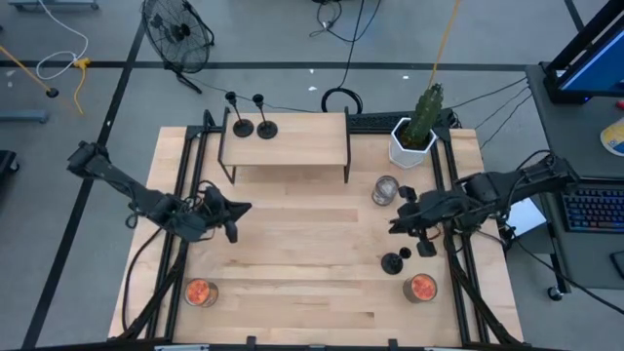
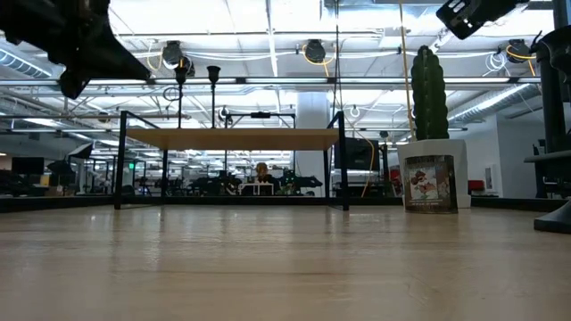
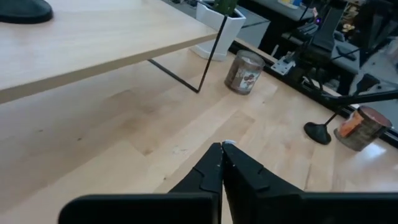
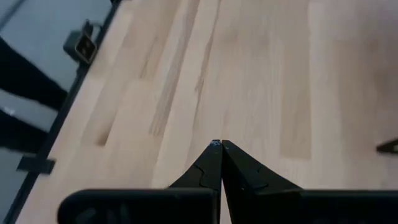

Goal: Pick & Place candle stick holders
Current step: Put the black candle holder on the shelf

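- Your left pincer hangs over the left side of the tabletop, fingertips pressed together on nothing.
- Your right pincer sits over the right side, also pinched closed and empty.
- Two candle stick holders stand side by side at the left end of the small raised shelf at the back.
- You'll find the third holder on the tabletop near the right edge, just beside the orange candle jar and in front of the right pincer.
- Another jar stands by the potted cactus; a second orange jar sits front left.
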`<state>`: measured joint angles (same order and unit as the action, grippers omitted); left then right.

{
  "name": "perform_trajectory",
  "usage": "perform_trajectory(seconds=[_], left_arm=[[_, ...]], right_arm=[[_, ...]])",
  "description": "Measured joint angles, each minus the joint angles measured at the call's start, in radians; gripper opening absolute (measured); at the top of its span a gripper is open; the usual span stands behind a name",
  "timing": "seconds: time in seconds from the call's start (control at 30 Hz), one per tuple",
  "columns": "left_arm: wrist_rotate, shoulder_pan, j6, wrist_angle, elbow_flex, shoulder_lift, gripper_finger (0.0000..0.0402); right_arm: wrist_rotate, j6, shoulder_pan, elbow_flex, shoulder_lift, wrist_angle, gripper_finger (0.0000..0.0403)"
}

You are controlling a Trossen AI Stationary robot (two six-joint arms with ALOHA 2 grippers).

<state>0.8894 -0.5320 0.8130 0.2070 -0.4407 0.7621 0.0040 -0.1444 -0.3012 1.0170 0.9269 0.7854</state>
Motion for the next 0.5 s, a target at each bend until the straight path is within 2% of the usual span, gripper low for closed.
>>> perform_trajectory(seconds=[0.2, 0.33, 0.5], left_arm=[[-0.002, -0.017, -0.047, -0.001, 0.064, -0.122, 0.0008], [-0.021, -0.03, -0.08, -0.002, 0.097, -0.199, 0.0006], [-0.036, -0.034, -0.144, 0.001, 0.111, -0.264, 0.0022]], right_arm=[[-0.005, -0.074, -0.039, 0.185, 0.131, 0.231, 0.0], [-0.014, -0.152, -0.066, 0.289, 0.185, 0.318, 0.0], [-0.097, -0.283, -0.092, 0.347, 0.235, 0.379, 0.0]])
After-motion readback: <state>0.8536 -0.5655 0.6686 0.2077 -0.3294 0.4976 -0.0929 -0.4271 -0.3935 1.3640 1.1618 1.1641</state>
